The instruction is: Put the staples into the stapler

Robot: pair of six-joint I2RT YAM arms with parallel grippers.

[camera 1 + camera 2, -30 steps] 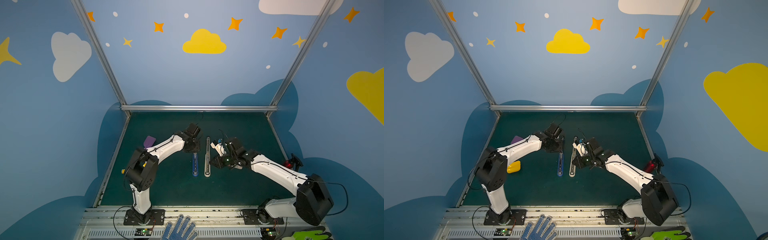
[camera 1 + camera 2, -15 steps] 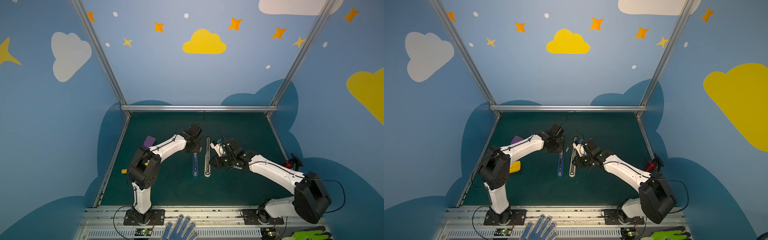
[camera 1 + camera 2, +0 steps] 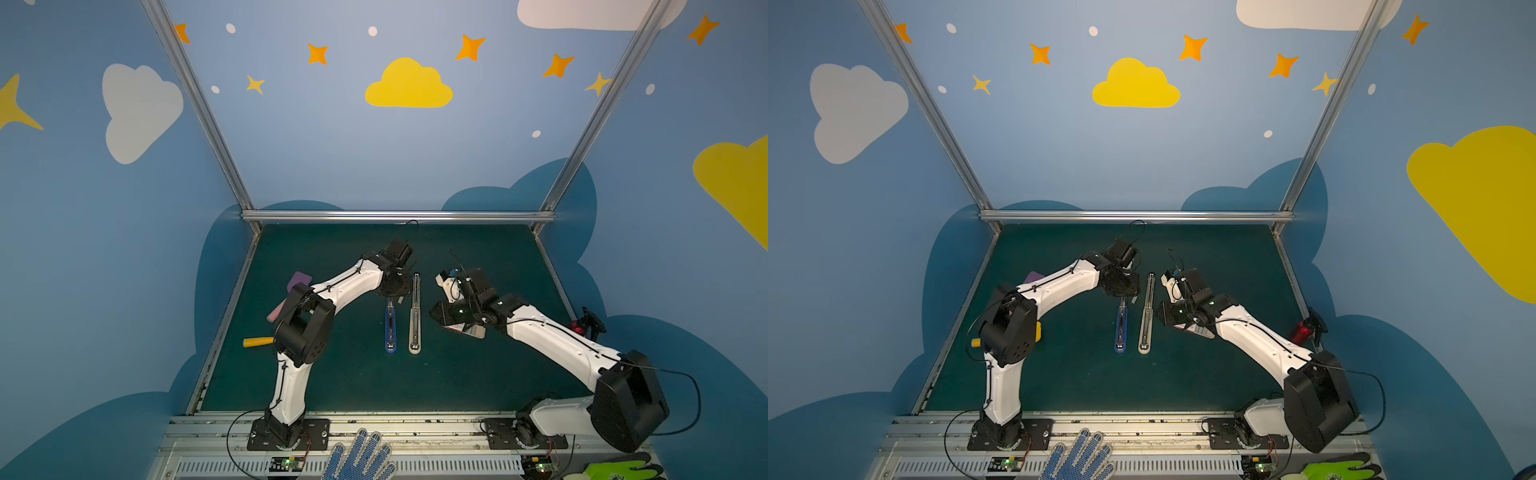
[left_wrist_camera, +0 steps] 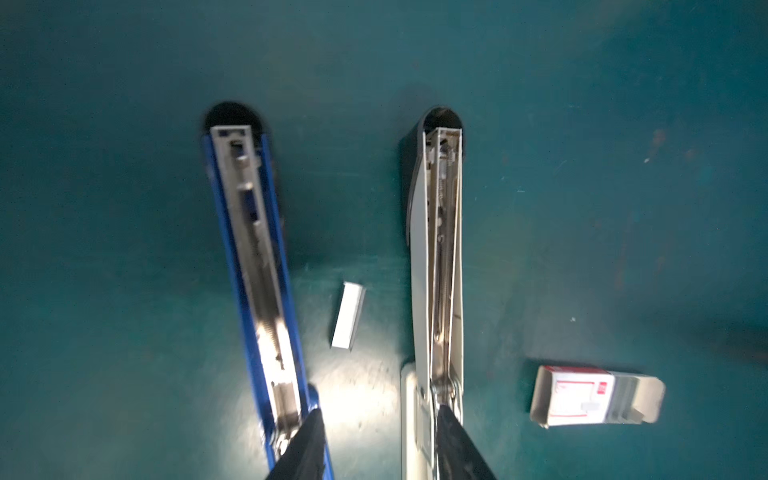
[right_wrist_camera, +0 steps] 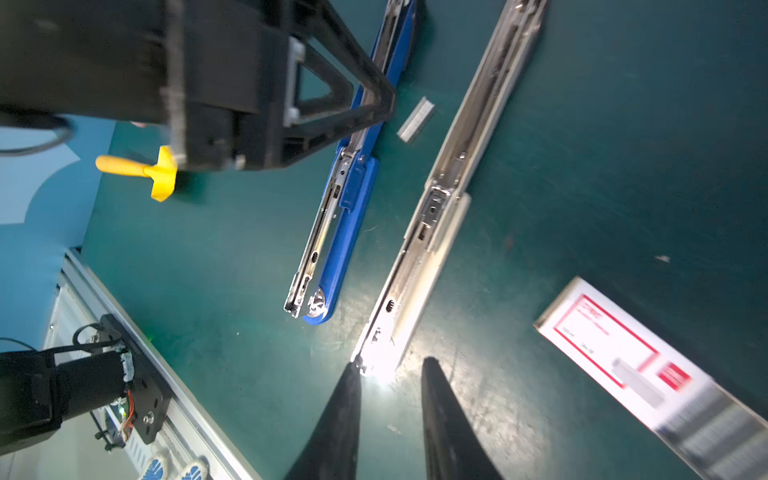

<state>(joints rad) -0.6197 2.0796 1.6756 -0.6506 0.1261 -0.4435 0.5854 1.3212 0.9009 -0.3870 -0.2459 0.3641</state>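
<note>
While lying loose between blue stapler point(image 4: 249, 249) and white stapler point(image 4: 444, 249), not yet in either open channel: staple strip point(image 4: 348, 316), flat on the tabletop point(image 4: 124, 208); staple box point(image 4: 577, 395) just beyond the white one. Could skid or crumble under an off-centre pinch. Left tool point(image 4: 379, 411) above, pointing down, parted, empty. Right tool point(image 5: 391, 363) beside the white stapler, over the box, narrowly parted, empty.

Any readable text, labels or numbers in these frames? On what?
Nothing legible.
staple box: red-framed print and a red block with white marks, too blurred to read in either wrist view, too small in both top views.
blue stapler: no lettering shows.
white stapler: no lettering shows.
walls: clouds and stars only, no words.
</note>
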